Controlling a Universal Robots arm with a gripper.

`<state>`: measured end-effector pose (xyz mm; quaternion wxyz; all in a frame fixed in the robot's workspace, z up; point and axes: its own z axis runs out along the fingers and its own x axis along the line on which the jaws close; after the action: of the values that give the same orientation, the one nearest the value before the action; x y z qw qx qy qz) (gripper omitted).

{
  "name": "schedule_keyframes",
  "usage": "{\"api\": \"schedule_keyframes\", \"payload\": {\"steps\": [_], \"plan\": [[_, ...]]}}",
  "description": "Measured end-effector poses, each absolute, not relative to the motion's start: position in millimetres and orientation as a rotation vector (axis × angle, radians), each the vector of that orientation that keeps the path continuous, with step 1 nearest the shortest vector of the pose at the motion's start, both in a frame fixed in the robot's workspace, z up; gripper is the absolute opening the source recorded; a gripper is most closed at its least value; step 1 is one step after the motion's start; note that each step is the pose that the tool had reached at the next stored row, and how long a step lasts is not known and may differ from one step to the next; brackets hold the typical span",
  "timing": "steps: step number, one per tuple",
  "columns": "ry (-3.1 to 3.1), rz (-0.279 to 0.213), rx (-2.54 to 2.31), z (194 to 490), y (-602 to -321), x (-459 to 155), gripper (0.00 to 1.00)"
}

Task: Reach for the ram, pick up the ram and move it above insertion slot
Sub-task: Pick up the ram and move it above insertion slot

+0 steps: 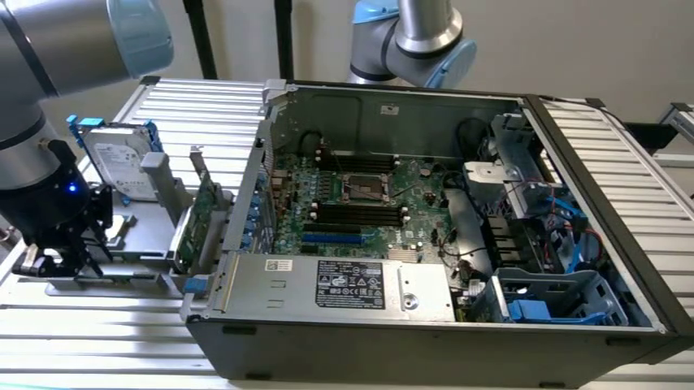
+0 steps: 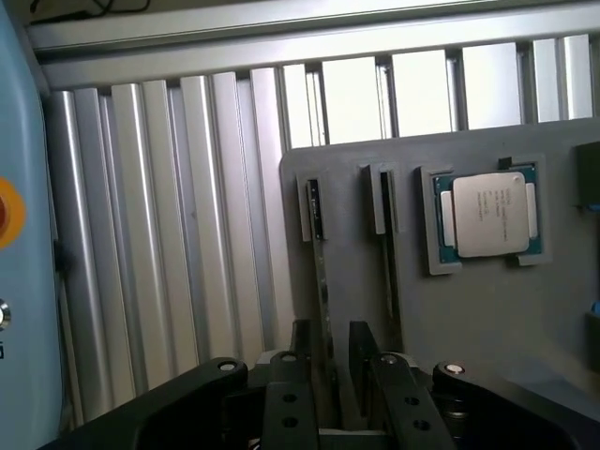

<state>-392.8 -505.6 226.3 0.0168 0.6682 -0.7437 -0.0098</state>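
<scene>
"Where's the ram?"

"On edge in the grey holder, between the fingers of the claw. They're apart, not clamped."

"Delicate?"

"Light, stiff and brittle, I'd say. Grip the flat faces mid-length, gently. A second stick stands just beside it, with the CPU near. Farther off are a card and the open case."

Ribbed metal worktop, open computer case and grey parts tray directly on it.

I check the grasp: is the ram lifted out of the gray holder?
No, the ram sits in the holder, inside the open gripper.
</scene>
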Motion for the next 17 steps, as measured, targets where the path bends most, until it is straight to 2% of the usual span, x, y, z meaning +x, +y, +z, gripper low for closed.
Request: {"api": "schedule_keyframes", "payload": {"steps": [10,17], "plan": [[-2.303,0.005,2.124,217,-509,-393,0.31],[-2.265,0.007,2.168,207,-508,-394,0.31]]}}
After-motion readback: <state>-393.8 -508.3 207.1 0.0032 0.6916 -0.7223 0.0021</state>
